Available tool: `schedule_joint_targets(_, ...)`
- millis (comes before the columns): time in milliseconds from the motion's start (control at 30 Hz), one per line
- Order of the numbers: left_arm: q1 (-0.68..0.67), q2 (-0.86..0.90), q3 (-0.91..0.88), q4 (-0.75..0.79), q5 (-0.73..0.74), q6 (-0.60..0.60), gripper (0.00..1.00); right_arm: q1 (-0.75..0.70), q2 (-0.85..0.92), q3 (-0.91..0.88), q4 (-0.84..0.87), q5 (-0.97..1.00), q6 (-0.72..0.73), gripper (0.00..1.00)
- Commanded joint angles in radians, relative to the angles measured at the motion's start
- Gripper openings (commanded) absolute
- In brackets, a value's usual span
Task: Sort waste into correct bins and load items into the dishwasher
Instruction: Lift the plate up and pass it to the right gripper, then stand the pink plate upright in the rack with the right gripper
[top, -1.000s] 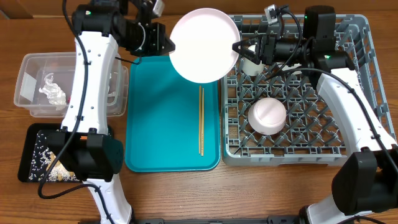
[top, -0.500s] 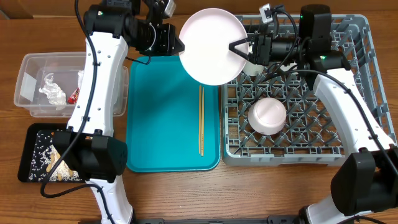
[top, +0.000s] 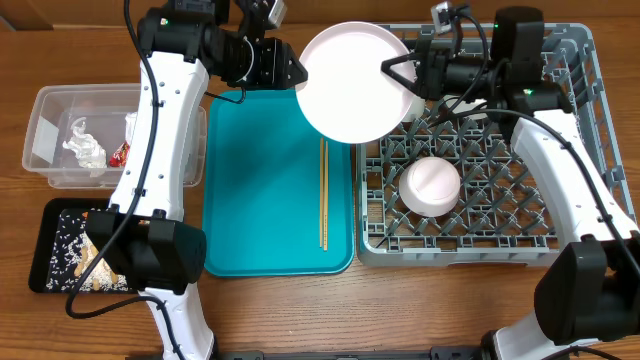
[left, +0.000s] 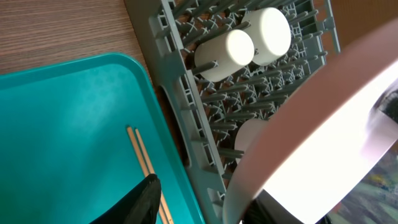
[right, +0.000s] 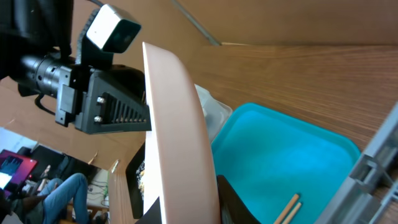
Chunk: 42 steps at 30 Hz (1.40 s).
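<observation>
The round pale plate (top: 350, 85) is held roughly flat above the seam between the teal tray and the grey dish rack (top: 570, 190). My right gripper (top: 392, 72) is shut on its right rim; in the right wrist view the plate (right: 180, 137) sits edge-on between the fingers (right: 196, 208). My left gripper (top: 298, 75) is at the plate's left rim with its jaws (left: 211, 199) spread apart, one finger clear of the plate (left: 323, 124). A white bowl (top: 430, 187) lies upside down in the rack. Two more white dishes (left: 227, 56) (left: 268, 30) stand further back. The chopsticks (top: 323, 195) lie on the teal tray.
The teal tray (top: 260, 200) lies left of the rack. The clear tub (top: 50, 120) at far left holds crumpled tissue (top: 82, 145) and a red wrapper (top: 120, 153). The black tray (top: 45, 225) in front of it holds white scraps (top: 68, 250).
Both grippers and the plate have moved right, toward the rack. The plate now overlaps the rack's left edge and covers part of one dish at its back.
</observation>
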Motion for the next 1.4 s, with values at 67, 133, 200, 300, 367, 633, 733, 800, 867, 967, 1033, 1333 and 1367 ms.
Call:
schedule_joint_targets(67, 0.033, -0.01, 0.012, 0.008, -0.083, 0.0, 0.46, -0.05, -0.036, 0.007, -0.004, 0.009, 0.0, 0.04)
schedule_joint_targets(133, 0.033, -0.01, 0.012, 0.016, -0.082, 0.0, 0.48, -0.05, -0.045, 0.007, -0.005, 0.058, -0.001, 0.04)
schedule_joint_targets(200, 0.034, -0.01, 0.013, 0.035, -0.082, -0.001, 0.55, -0.05, -0.064, 0.007, -0.015, 0.155, -0.009, 0.04)
schedule_joint_targets(300, 0.045, -0.01, 0.013, 0.056, -0.082, -0.019, 0.66, -0.054, -0.103, 0.007, -0.05, 0.296, -0.047, 0.04)
schedule_joint_targets(367, 0.055, -0.01, 0.013, 0.059, -0.082, -0.019, 0.69, -0.066, -0.155, 0.007, -0.093, 0.405, -0.066, 0.04)
schedule_joint_targets(633, 0.066, -0.01, 0.013, 0.064, -0.083, -0.019, 0.72, -0.113, -0.354, 0.008, -0.313, 0.861, -0.145, 0.04)
schedule_joint_targets(733, 0.066, -0.01, 0.013, 0.076, -0.083, -0.019, 0.72, -0.103, -0.396, 0.007, -0.397, 1.197, -0.145, 0.04)
schedule_joint_targets(800, 0.066, -0.01, 0.013, 0.092, -0.083, -0.024, 0.72, -0.088, -0.401, 0.007, -0.449, 1.361, -0.168, 0.04)
schedule_joint_targets(867, 0.066, -0.01, 0.013, 0.107, -0.083, -0.04, 0.72, -0.068, -0.395, 0.007, -0.507, 1.447, -0.222, 0.04)
schedule_joint_targets(967, 0.066, -0.01, 0.013, 0.124, -0.083, -0.047, 0.72, -0.025, -0.37, 0.007, -0.593, 1.518, -0.276, 0.04)
schedule_joint_targets(1033, 0.066, -0.01, 0.013, 0.129, -0.083, -0.063, 0.72, 0.007, -0.342, 0.007, -0.633, 1.56, -0.307, 0.04)
schedule_joint_targets(1333, 0.066, -0.01, 0.013, 0.121, -0.084, -0.068, 0.73, 0.121, -0.146, 0.007, -0.747, 1.65, -0.513, 0.04)
schedule_joint_targets(1367, 0.066, -0.01, 0.013, 0.119, -0.084, -0.068, 0.73, 0.124, -0.133, 0.007, -0.75, 1.65, -0.515, 0.04)
